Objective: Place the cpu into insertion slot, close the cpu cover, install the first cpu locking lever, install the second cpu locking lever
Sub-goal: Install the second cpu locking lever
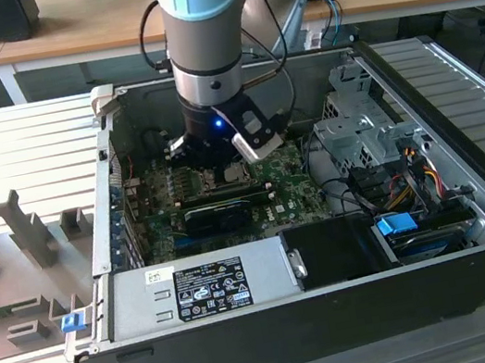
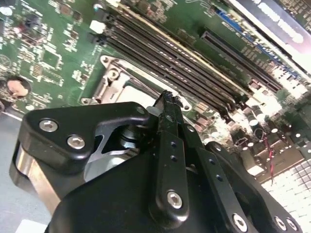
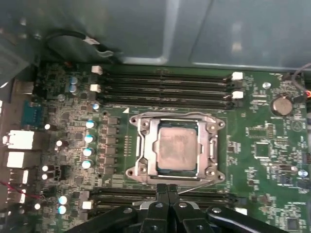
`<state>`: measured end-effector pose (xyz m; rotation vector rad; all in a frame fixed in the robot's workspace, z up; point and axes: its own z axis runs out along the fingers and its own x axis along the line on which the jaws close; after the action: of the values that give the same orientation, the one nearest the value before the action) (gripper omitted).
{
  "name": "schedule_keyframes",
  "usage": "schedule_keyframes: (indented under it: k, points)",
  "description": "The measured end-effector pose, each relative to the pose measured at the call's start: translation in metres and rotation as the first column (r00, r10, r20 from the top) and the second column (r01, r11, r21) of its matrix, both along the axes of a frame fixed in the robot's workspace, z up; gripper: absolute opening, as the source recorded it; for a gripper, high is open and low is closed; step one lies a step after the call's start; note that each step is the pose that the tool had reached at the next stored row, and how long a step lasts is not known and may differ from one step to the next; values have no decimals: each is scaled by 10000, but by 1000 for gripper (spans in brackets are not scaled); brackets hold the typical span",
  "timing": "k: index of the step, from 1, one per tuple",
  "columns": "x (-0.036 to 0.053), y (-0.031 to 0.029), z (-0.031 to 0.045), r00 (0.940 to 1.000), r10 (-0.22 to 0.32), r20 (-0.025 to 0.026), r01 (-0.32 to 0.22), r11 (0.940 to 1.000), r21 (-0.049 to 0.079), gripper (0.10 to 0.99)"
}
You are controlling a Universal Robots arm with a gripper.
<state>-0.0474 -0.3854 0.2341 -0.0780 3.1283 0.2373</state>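
A: Where is the cpu [image 3: 177, 150] seen?

B: It is seen seated flat in the insertion slot [image 3: 146, 167], its pale grey face framed by the cpu cover [image 3: 154, 145], which is laid down over it on the green circuit board [image 3: 272, 145]. In the first wrist view the socket is found at the picture's centre, with the long black slots [image 3: 165, 87] at 12 o'clock from it.

A: And the gripper [image 3: 167, 187]?

B: It is held just at 6 o'clock from the socket in that view, its two black fingertips pressed together with nothing gripped between them. A thin wire lever [image 3: 194, 190] is made out just beside the tips; whether it is touched cannot be told.

A: What is hidden?

B: In the second wrist view the socket [image 2: 121, 82] is largely covered by the gripper's body [image 2: 167, 104], and the chip's face is washed out by glare. In the exterior view the socket [image 1: 223, 177] is mostly blocked by the arm [image 1: 211, 55], and the fingers are concealed behind the wrist.

A: And the surroundings?

B: The board is housed in an open black computer case [image 1: 341, 314] laid on its side, with a grey power supply [image 1: 200, 288] at the near edge and a drive cage [image 1: 360, 128] toward the exterior view's right. The case is rested on a ribbed grey table [image 1: 22, 155]; wooden desks [image 1: 57, 35] are seen behind.
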Motion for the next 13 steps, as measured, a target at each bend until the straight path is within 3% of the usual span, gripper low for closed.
schedule_keyframes:
  k: [7, 10, 11, 12, 13]
  points:
    - [-112, -10, -165, 9988, 493, 2, -493, 9987, 105, 106]
    - [-121, -11, -248, 9980, 634, 6, -634, 9979, 168, 106]
    - [-123, -13, -255, 9979, 645, 5, -645, 9977, 209, 106]
    - [-146, -25, -264, 9979, 649, 18, -649, 9972, 372, 106]
    - [-154, -37, -266, 9979, 652, 24, -653, 9968, 456, 106]
